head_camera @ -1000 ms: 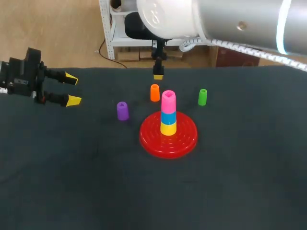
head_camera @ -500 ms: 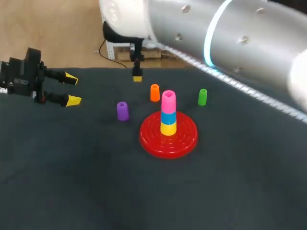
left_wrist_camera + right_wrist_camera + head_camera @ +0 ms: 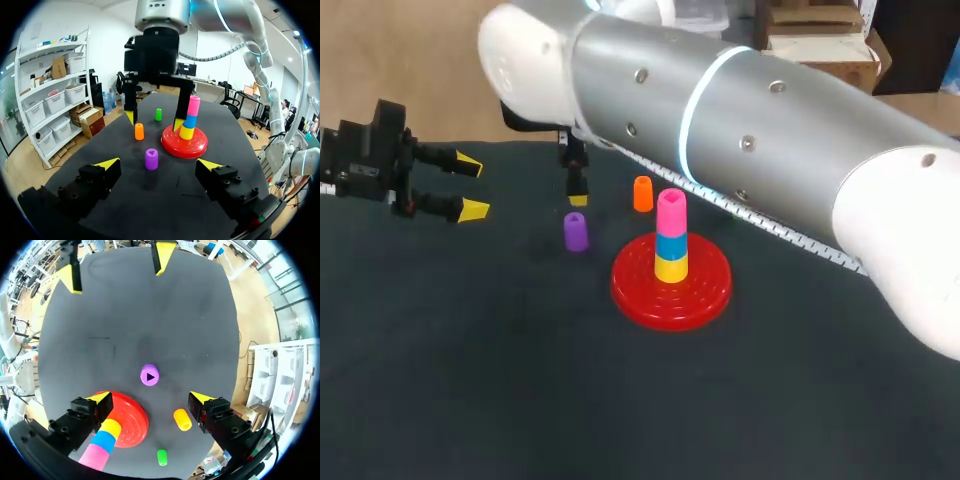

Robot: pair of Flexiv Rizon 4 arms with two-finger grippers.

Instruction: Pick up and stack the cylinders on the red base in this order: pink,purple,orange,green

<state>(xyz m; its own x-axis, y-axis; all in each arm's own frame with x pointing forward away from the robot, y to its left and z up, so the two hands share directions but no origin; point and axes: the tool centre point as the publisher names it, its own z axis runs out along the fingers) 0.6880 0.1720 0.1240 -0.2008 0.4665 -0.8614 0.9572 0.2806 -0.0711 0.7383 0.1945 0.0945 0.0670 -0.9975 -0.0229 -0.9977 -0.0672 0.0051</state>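
The red base [image 3: 705, 290] carries a stack of yellow, blue and pink cylinders [image 3: 671, 235]. A purple cylinder [image 3: 575, 232] stands upright to its left and an orange one [image 3: 642, 194] behind it. My right gripper [image 3: 577, 195] hangs open just above and behind the purple cylinder [image 3: 149, 375], which lies straight below, centred between the spread fingers of the right gripper [image 3: 150, 397]. The green cylinder [image 3: 158, 114] shows only in the wrist views. My left gripper [image 3: 470, 186] stands open and empty at the table's left, facing the purple cylinder [image 3: 151, 158].
My right arm's thick white link [image 3: 750, 130] spans the table's back from the right and hides the green cylinder's spot in the head view. Dark cloth covers the table [image 3: 520, 380], and its front half is bare.
My right arm has swung left across the table's back. Its gripper went from behind the orange cylinder to over the purple one, and the arm now covers the green cylinder. The left arm kept still.
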